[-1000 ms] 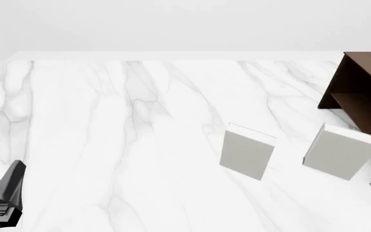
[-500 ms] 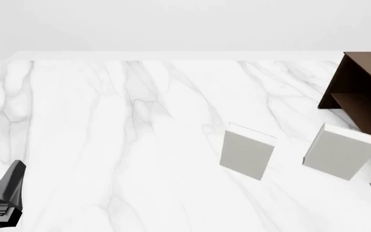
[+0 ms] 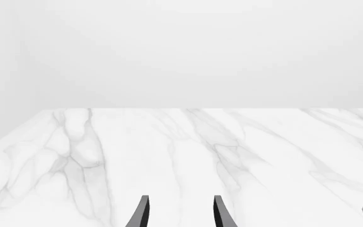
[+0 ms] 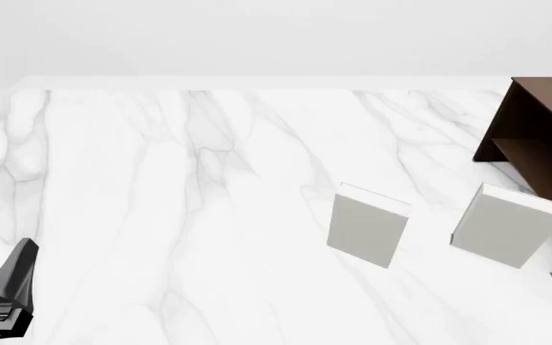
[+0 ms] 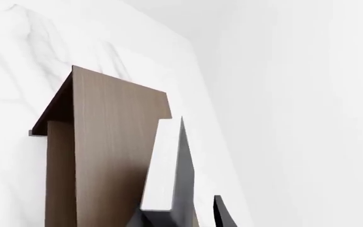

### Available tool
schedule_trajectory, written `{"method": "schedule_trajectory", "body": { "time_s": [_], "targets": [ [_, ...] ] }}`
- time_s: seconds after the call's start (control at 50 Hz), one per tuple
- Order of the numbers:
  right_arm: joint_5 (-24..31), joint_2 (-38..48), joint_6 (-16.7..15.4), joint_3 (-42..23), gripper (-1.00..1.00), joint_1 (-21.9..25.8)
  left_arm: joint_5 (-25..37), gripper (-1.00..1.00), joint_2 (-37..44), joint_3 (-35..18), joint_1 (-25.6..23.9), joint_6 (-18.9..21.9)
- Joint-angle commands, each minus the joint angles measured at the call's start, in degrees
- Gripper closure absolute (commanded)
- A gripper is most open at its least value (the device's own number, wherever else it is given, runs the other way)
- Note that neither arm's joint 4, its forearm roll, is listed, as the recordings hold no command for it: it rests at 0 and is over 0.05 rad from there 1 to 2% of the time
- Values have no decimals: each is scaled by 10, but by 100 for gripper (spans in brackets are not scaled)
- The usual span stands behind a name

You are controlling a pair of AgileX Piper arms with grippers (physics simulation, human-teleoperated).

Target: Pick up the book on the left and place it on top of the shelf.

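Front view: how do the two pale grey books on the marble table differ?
The left pale grey book stands farther from the dark brown wooden shelf; the right pale grey book stands beside it. Both books are turned about equally askew. Both stand upright, white edges on top.

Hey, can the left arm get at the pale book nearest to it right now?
Probably yes: only open table lies between the left gripper and that pale book, though it looks like a long stretch.
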Motion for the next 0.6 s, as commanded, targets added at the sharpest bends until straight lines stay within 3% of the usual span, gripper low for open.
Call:
{"method": "schedule_trajectory", "body": {
  "time_s": [0.02, 0.34, 0.6],
  "targets": [
    [3, -22, 16, 21, -100, 8, 0, -100, 0, 0, 0, 0],
    [-6, -71, 58, 52, -100, 44, 0, -100, 0, 0, 0, 0],
    [0, -93, 73, 63, -100, 64, 0, -100, 0, 0, 0, 0]
  ]
}}
